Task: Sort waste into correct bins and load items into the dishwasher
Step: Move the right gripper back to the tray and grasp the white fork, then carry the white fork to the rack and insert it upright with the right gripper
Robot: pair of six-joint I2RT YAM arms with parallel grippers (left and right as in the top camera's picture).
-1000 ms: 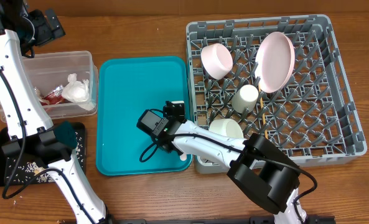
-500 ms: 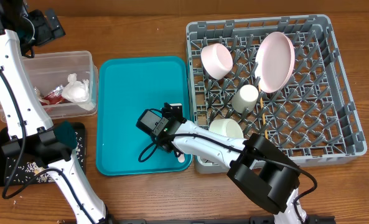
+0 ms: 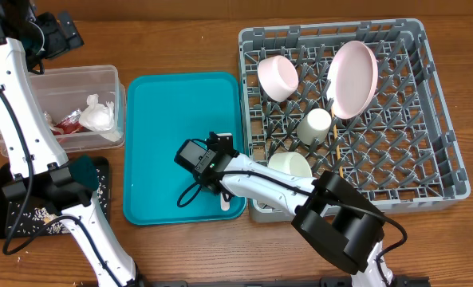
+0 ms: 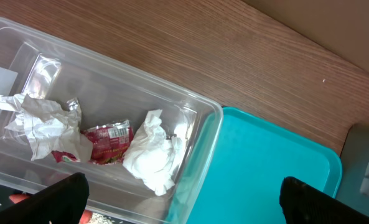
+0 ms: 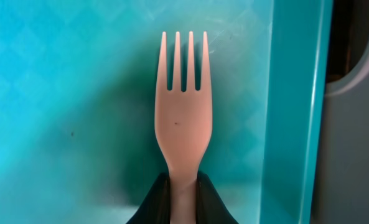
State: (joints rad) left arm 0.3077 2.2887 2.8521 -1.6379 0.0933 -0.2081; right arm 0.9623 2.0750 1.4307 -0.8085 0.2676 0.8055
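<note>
Right hand (image 5: 183,190) pinched tight on the fork (image 5: 183,118), tines at twelve o'clock; left hand (image 4: 184,199) gaping wide, empty, over the tub (image 4: 172,93).

teal tray (image 3: 164,119) free leftward, rack (image 3: 246,96) wall right

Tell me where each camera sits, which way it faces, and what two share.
Overhead: fixed above the table, looking straight down on the teal tray, grey rack and clear tub; both arms show.
Left wrist: on that wrist, looking down into the tub; the open left hand shows at the bottom corners.
Right wrist: on that wrist, looking down along the pink fork; the right hand pinches its handle.
Shared: overhead and left wrist both show the tub and tray.
</note>
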